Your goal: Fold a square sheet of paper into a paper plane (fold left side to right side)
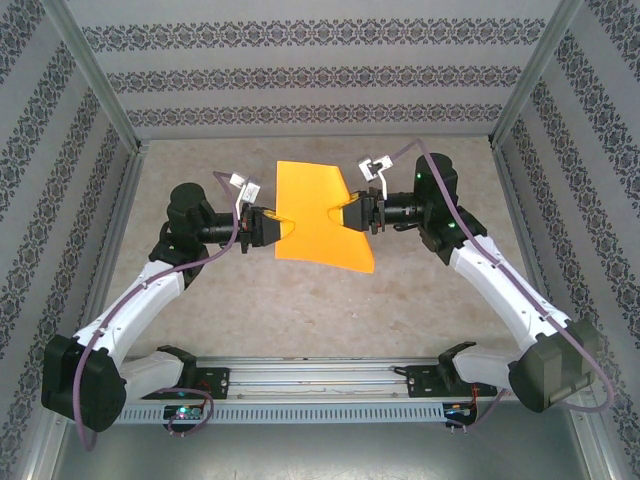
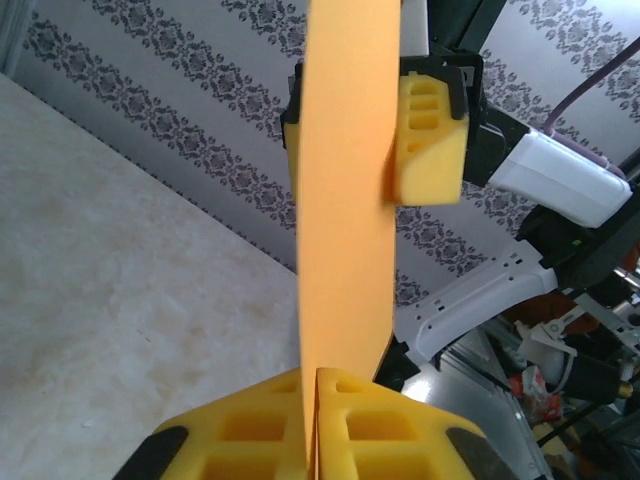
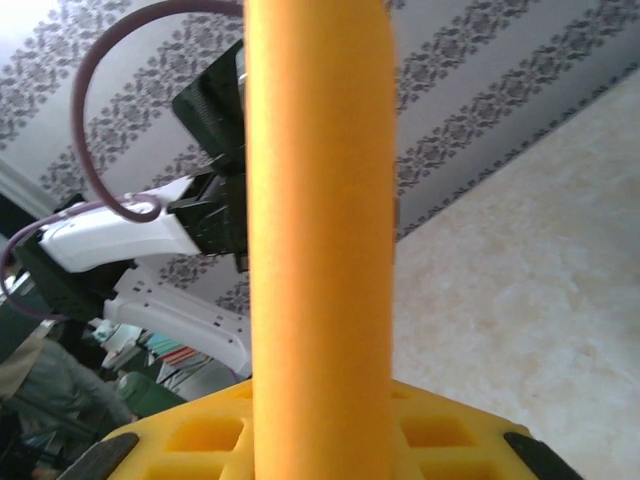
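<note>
A beige, mottled table [image 1: 300, 310] stands inside walls [image 1: 300, 75] papered in grey patterned bands. 2 robot arms face each other above it. The left gripper [image 1: 276, 228] is clamped on the left edge of the square sheet of paper [image 1: 318, 215]. The right gripper [image 1: 347, 215] is slightly open around the right edge. The orange sheet spans the gap between the 2 grippers and appears raised off the table.

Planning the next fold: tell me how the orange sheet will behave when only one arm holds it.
Likely floppy: the orange sheet curves between the left fingers and right fingers. Probably very light: edge-on it looks thin. Held from one side, it would likely droop.
</note>
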You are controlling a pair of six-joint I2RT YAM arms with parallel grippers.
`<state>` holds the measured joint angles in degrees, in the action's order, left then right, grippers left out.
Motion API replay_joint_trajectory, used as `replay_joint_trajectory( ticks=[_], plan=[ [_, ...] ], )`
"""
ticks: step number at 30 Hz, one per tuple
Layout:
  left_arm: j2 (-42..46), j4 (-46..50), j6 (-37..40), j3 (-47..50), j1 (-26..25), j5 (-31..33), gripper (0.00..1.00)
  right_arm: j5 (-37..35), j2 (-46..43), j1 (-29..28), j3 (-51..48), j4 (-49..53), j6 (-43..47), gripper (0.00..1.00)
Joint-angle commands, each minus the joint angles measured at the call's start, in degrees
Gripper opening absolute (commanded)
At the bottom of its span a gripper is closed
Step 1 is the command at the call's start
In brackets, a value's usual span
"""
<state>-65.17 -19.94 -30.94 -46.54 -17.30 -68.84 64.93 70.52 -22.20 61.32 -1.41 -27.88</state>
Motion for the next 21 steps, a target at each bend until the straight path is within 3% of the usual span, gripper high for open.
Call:
replay_joint_trajectory(
  ticks=[1, 3, 8, 11, 17, 21],
  plan=[
    [0.0, 5.1, 3.8, -0.3, -0.5, 2.4, 0.04, -3.4, -0.4, 1.3, -1.1, 4.0, 4.1, 0.34],
    [-0.2, 6.8, 4.0, 0.9, -0.5, 4.9, 0.00, -7.2, -0.8, 2.0, -1.5, 7.1, 5.9, 0.43],
    [-3.0, 7.4, -0.2, 5.7, -0.5, 11.0, 0.00, -18.1, -1.2, 4.0, -4.5, 11.5, 6.6, 0.67],
    [-6.1, 9.7, -1.5, 8.0, -0.5, 14.8, 0.00, -23.1, -0.7, 4.9, -6.6, 12.4, 5.5, 0.74],
    [-13.5, 12.6, -2.5, 11.7, -0.5, 23.6, 0.00, -31.5, 2.5, 5.2, -11.0, 12.3, 1.5, 0.74],
    [-19.3, 13.9, -2.3, 11.5, -0.5, 26.1, 0.00, -34.7, 6.7, 3.6, -12.4, 11.0, -2.2, 0.59]
  ],
)
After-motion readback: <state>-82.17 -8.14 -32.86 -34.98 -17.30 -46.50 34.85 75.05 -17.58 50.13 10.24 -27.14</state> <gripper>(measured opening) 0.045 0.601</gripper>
